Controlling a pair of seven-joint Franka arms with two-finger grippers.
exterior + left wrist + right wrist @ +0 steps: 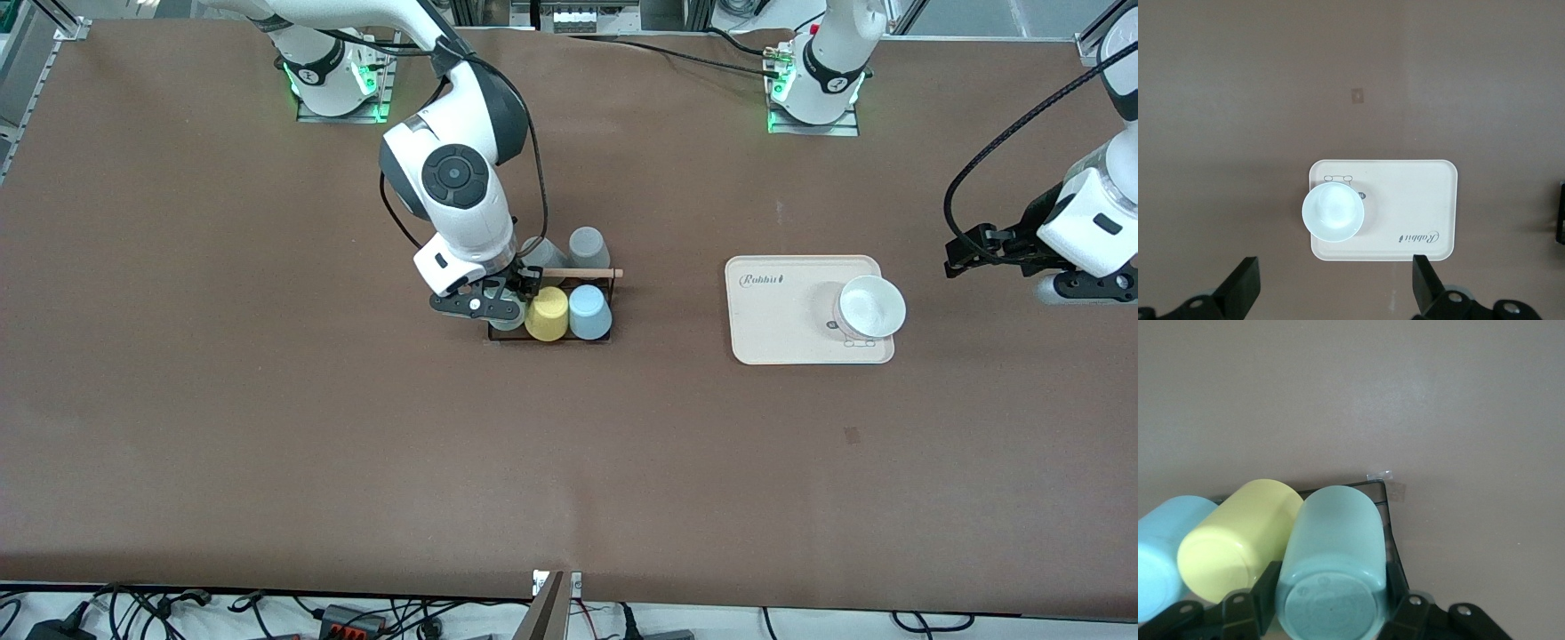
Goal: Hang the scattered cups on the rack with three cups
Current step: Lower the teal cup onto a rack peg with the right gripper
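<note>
- My right claw (514,302) points down at mid-bench, fingers clamped.
- My left claw (1335,293) waits aloft at its own end, fingers spread.

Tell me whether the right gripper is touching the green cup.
Touching. The right wrist view shows the right gripper with a finger pressed against each side of the green cup, no gap, over the rack.

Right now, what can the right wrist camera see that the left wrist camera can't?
The right wrist view, unlike the left, shows the right gripper shut on the sage-green cup, with the yellow cup, the light blue cup and the rack beside it. The left wrist view, unlike the right, shows the open left gripper over the cream tray holding a white cup. Both show the brown table.
</note>
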